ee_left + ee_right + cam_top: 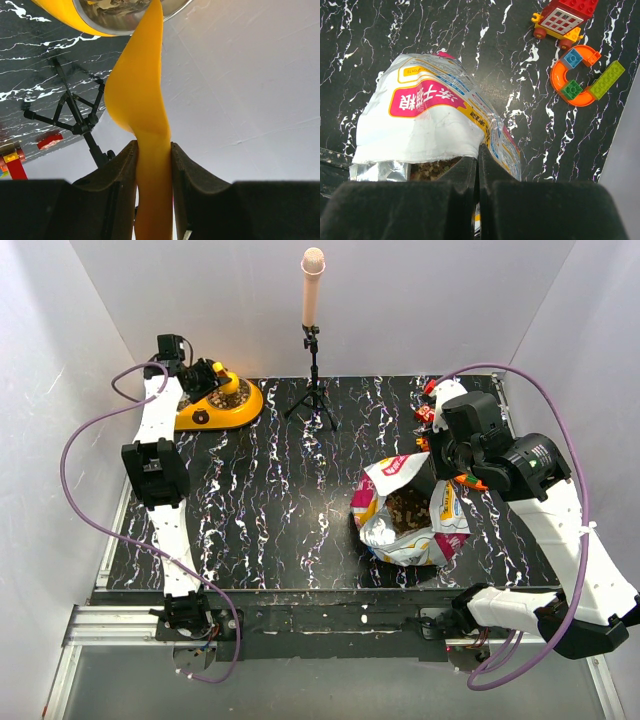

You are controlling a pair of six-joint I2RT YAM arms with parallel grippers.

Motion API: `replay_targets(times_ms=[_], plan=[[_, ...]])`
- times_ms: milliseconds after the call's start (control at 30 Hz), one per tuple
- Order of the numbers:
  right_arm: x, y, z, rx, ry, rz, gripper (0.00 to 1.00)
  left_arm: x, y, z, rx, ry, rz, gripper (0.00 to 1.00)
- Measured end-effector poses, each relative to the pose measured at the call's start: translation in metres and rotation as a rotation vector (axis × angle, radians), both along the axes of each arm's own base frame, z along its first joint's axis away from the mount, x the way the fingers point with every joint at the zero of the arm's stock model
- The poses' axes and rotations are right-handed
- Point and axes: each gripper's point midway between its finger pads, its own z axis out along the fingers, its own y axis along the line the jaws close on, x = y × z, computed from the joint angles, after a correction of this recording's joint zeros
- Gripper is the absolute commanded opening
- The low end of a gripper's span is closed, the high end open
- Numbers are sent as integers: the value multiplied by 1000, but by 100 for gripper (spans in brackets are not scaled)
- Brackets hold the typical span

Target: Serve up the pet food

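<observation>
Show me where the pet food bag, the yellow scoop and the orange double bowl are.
pet food bag (420, 115): right wrist view, on its white printed side panel.
yellow scoop (142, 95): left wrist view, on the handle's curved middle.
orange double bowl (250, 405): top external view, on its orange rim.

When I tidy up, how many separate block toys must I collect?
4, on the right side: a red wheeled house, an orange curve carrying a blue brick and a green brick, a lime bar beside it, a red block further back. The right arm may hide others.
</observation>
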Motion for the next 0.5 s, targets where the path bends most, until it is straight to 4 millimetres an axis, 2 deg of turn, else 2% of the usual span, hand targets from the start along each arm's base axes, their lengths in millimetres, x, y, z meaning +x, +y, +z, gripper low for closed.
replay_targets(times_ms=[167, 367, 433, 500], plan=[[0, 0, 0, 0, 0, 0, 1, -1, -3, -5, -5, 8, -7, 0], [0, 0, 0, 0, 0, 0, 1, -11, -8, -36, -14, 82, -15, 0], [0, 0, 0, 0, 0, 0, 1, -11, -8, -37, -14, 83, -15, 0], [0, 0, 0, 1, 1, 0, 1, -8, -9, -27, -12, 56, -26, 0]])
